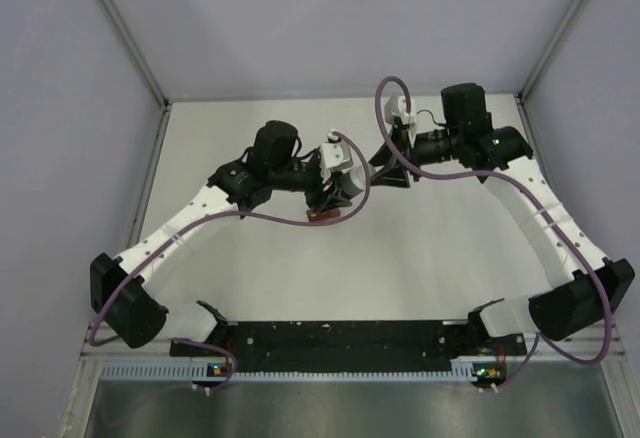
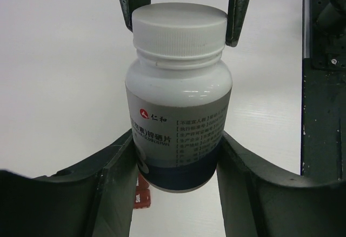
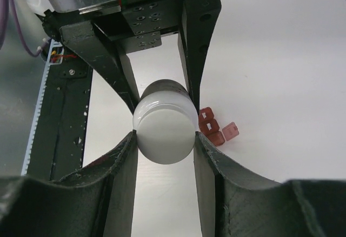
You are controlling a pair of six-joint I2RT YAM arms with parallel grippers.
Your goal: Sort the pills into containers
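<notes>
the left gripper [image 2: 177,139] is clamped round the pill bottle [image 2: 178,101], whose long axis points straight at the right gripper [image 3: 165,139], pinched onto the cap [image 2: 179,26]. the containers [image 3: 213,129] lie on the table [image 1: 430,258] just below the left gripper's fingers, nearer that arm.

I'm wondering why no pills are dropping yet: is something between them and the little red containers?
Yes, the white cap is still on the bottle held by the left fingers. The right fingers clamp that cap. The containers lie on the table nearby.
</notes>
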